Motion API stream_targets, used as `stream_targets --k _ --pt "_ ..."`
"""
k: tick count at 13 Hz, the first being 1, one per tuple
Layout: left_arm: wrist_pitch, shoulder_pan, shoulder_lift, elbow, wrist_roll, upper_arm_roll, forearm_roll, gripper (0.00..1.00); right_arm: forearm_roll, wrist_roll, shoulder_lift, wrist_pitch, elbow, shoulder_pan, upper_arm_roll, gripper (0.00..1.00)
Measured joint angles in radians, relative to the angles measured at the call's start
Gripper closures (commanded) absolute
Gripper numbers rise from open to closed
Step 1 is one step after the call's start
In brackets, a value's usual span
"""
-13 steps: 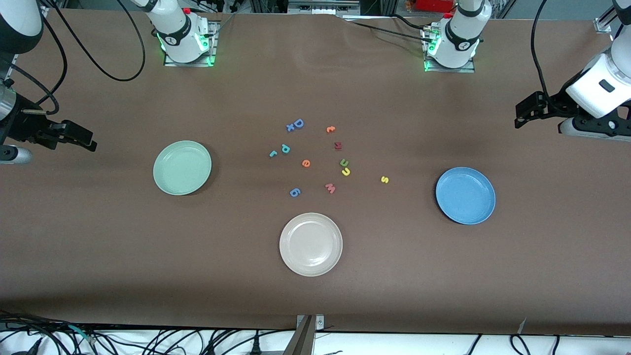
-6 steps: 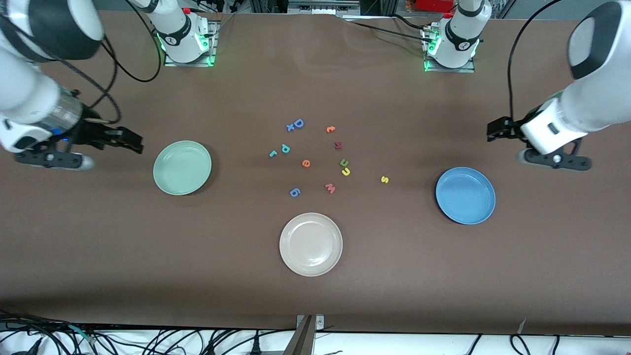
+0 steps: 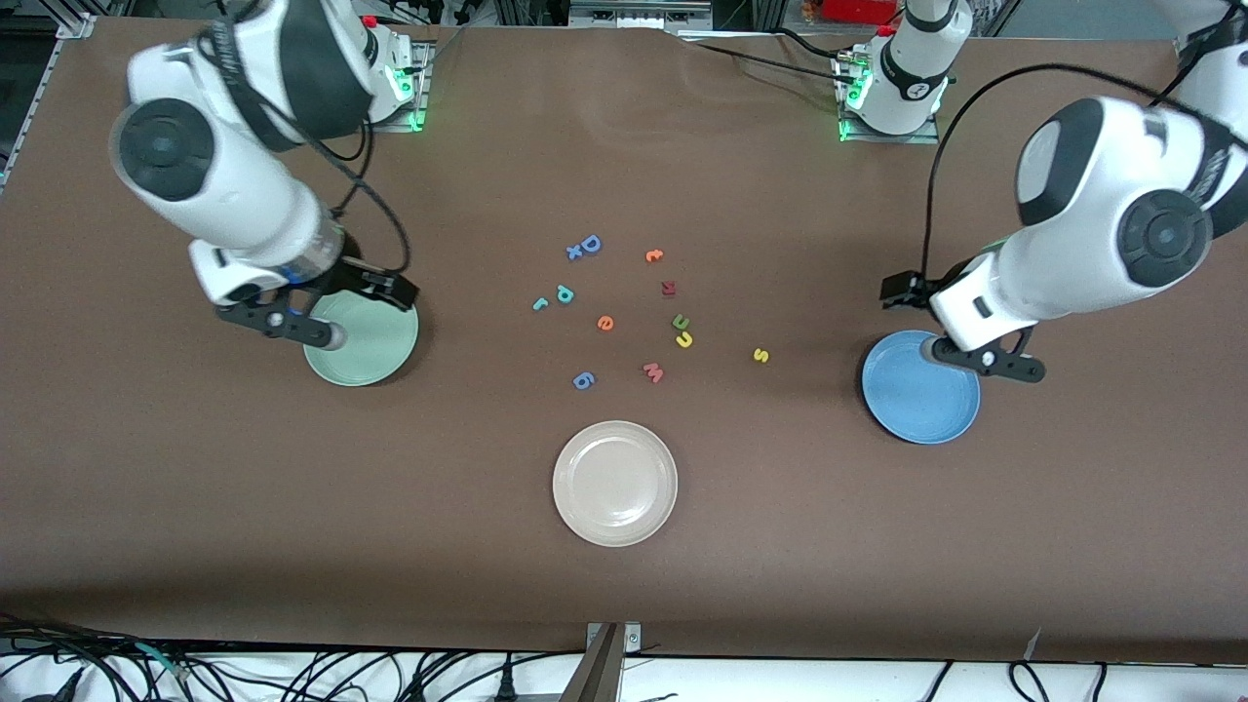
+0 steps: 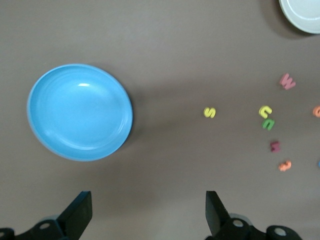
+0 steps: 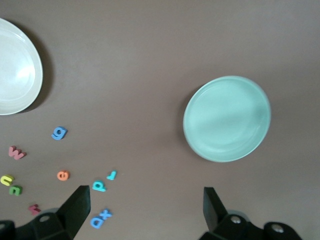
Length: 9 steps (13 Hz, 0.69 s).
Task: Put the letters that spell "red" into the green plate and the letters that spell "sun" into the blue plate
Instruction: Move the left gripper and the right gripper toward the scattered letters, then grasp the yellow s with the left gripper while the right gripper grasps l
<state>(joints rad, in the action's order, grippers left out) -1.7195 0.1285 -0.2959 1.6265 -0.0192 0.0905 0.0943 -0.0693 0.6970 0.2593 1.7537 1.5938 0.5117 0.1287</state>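
Both the left gripper [image 4: 145, 212] and right gripper [image 5: 145, 210] hung spread and empty; the letters that spell "sun" [image 4: 210, 112] and the letters that spell "red" [image 5: 99, 186], well clear of either pair of jaws, looked feather-light, soft foam lying flat; each probably wanted a gentle pinch across its edges.

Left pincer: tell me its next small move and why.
Probably carry the left pincer, open and empty above the table beside the blue plate, toward the yellow "s" and lower over it. That letter lies alone on the table, closest to the blue plate, and both plates hold nothing yet. The right pincer hangs open over the table beside the green plate.
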Motion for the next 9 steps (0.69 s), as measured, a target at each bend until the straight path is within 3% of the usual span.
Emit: stream_targets --k 5,9 --pt "-0.215 0.087 -0.150 0.016 -0.148 0.008 0.000 0.00 -0.060 0.270 0.126 0.142 0.040 0.153 -0.007 0.00" --pt "-0.433 0.149 -0.281 0.086 -0.216 0.011 0.000 0.00 -0.061 0.328 0.173 0.352 0.222 0.194 -0.023 0.01"
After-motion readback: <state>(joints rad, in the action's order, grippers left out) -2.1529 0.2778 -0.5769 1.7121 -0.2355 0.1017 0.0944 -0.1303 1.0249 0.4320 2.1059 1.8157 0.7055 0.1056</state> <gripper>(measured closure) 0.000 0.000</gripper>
